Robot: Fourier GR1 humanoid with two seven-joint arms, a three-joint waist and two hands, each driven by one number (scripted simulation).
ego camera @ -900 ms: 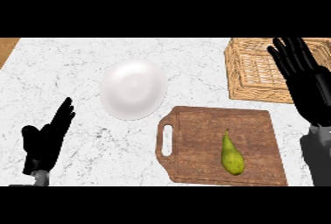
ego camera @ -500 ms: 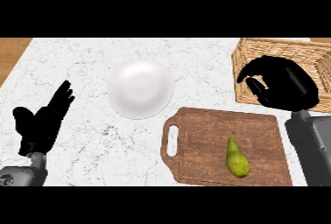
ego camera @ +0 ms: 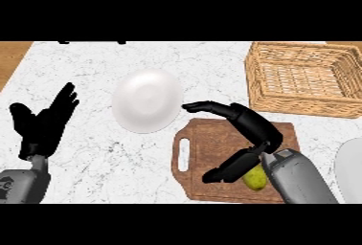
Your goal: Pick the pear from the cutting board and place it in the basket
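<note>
A yellow-green pear [ego camera: 255, 178] lies on the wooden cutting board [ego camera: 205, 143] near its front edge; my right wrist covers part of it. My right hand [ego camera: 260, 131] hovers over the board, open in a wide arc. Its fingers point left toward the plate and its thumb hangs down just left of the pear. Nothing is held in it. The woven basket [ego camera: 304, 98] stands at the back right, with nothing inside that I can see. My left hand [ego camera: 41, 125] rests open at the left edge, fingers up.
A white plate [ego camera: 147, 100] lies on the marble counter just left of the board. The rim of another white dish [ego camera: 351, 167] shows at the right edge. The board's handle slot [ego camera: 185, 154] faces left.
My right hand has come down and left from in front of the basket to above the cutting board, spreading over the pear. The left hand has stayed at the left edge.
</note>
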